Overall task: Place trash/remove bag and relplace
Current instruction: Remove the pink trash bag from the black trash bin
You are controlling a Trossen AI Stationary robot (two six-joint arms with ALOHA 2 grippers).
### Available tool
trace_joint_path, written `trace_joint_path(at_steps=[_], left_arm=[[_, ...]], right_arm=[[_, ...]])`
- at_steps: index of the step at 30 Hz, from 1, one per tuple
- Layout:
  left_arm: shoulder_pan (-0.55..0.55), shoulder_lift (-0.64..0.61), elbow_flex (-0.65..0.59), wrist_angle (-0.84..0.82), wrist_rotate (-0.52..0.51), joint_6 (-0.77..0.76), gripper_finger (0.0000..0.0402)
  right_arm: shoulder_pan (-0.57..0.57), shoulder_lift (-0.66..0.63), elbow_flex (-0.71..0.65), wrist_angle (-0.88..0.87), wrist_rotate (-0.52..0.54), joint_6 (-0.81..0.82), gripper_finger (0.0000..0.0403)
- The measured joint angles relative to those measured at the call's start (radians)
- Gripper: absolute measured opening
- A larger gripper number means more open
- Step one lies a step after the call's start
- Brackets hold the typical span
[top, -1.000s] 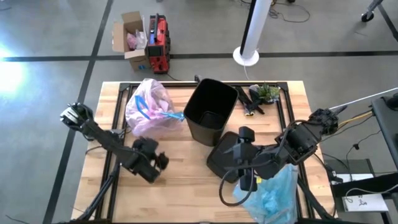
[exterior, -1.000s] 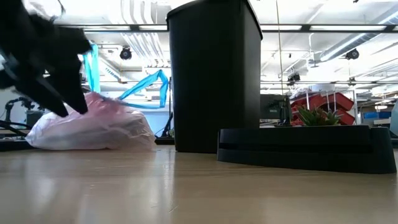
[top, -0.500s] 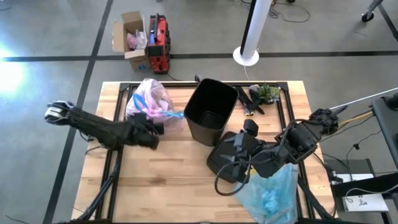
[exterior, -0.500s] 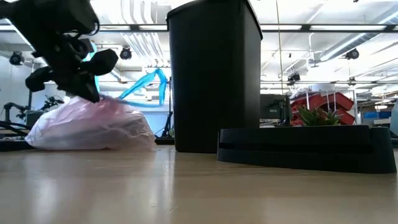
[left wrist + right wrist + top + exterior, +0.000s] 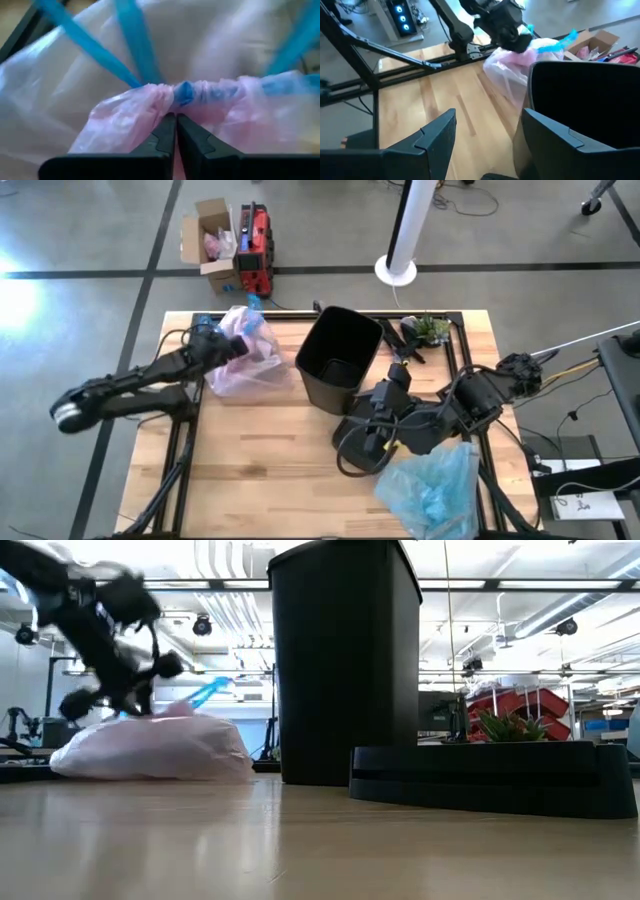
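Looking down, the left hand (image 5: 232, 345) sits on the pink bag (image 5: 245, 365) at ten o'clock on the tabletop (image 5: 280, 470), beside the black bin (image 5: 338, 358); its wrist view shows fingers (image 5: 162, 142) pinched on the gathered neck, while the right hand (image 5: 485, 132) is spread, facing the bin.

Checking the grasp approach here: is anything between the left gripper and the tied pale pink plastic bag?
Nothing visible. The left gripper is right at the tied pale pink plastic bag, its fingertips closed together just below the bunched neck with the blue ties. Whether they pinch plastic is unclear.
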Motion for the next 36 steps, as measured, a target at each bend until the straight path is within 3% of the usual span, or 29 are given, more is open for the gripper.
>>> trace_joint_path(at_steps=[5,12,17,25,32,36], left_arm=[[0.163,-0.002,-0.094,0.167,0.201,-0.012,0.0006],[0.169,-0.013,-0.065,0.18,0.238,0.012,0.0013],[0.162,-0.044,0.09,0.033,0.241,0.241,0.0057],[0.161,-0.054,0.435,-0.408,0.233,0.639,0.0179],[0.161,-0.081,0.588,-0.524,0.241,0.698,0.0255],[0.158,-0.118,0.627,-0.498,0.323,0.709,0.0278]], right_arm=[[0.001,0.0,0.0,0.012,-0.002,0.006,0.0204],[0.0,0.0,0.0,0.011,-0.045,0.01,0.021],[0.001,-0.004,0.0,0.011,-0.047,0.007,0.0219],[0.001,-0.016,0.0,-0.082,0.005,-0.001,0.0243],[-0.026,-0.016,0.0,-0.138,0.043,0.019,0.0263],[-0.035,-0.016,0.0,-0.144,0.032,0.019,0.0273]])
